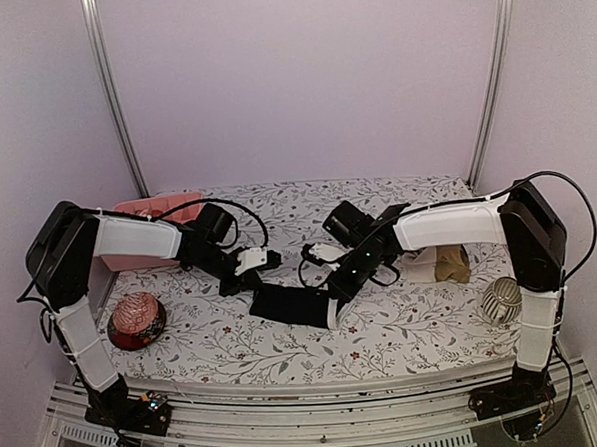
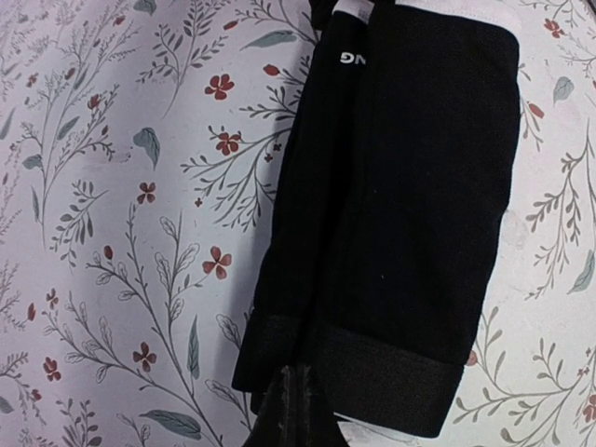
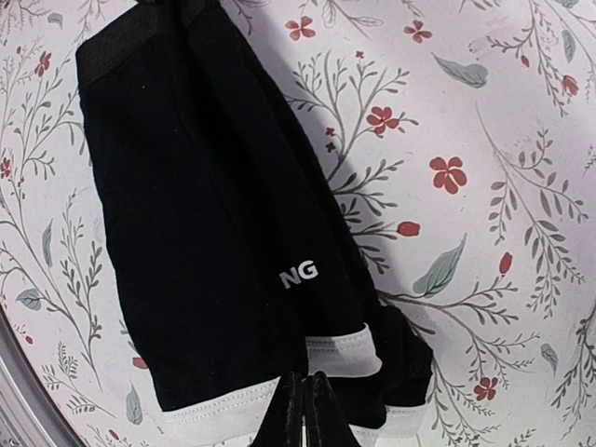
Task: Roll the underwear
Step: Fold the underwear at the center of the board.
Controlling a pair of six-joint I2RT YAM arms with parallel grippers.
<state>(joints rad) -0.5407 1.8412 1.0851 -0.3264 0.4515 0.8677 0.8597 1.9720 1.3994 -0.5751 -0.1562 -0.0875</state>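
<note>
The black underwear (image 1: 295, 306) lies folded into a narrow strip on the floral cloth, near the front middle. My left gripper (image 1: 266, 281) is at its left end. In the left wrist view the fingertips (image 2: 296, 405) are pressed together on the dark hem of the black underwear (image 2: 400, 205). My right gripper (image 1: 335, 300) is at the right end. In the right wrist view its fingertips (image 3: 312, 410) are shut at the white-trimmed edge of the black underwear (image 3: 205, 214), near the white letters. The tan underwear (image 1: 449, 264) lies crumpled behind my right arm.
A pink box (image 1: 148, 216) stands at the back left. A red-brown bowl (image 1: 135, 320) sits front left, a pale ribbed bowl (image 1: 501, 301) front right. A metal rail (image 1: 309, 423) runs along the near edge. Side walls stand close on both sides.
</note>
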